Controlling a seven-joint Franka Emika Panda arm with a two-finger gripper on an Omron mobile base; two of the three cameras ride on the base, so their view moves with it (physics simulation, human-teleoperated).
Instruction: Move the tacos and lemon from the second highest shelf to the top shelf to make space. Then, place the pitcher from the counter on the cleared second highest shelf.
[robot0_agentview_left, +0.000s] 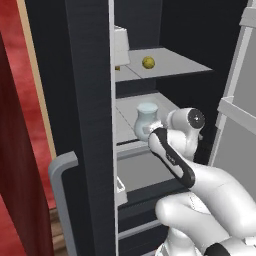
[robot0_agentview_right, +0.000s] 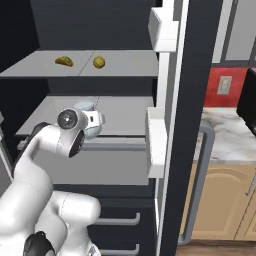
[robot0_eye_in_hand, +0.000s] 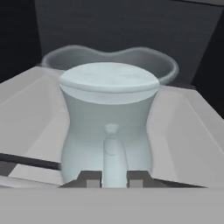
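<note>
The pale blue pitcher stands upright over the second highest shelf, just behind its thick front rail. I cannot tell whether its base touches the panel. My gripper is shut on the pitcher's handle, with one fingertip on each side. In the base views my hand covers the lower part of the pitcher. On the top shelf lie the tacos and, to their right, the lemon. The marble counter is outside the fridge at the right.
The open fridge door with white bins and a grey handle stands close on the right. The dark left door with its handle flanks the other side. Fridge drawers sit below the shelves.
</note>
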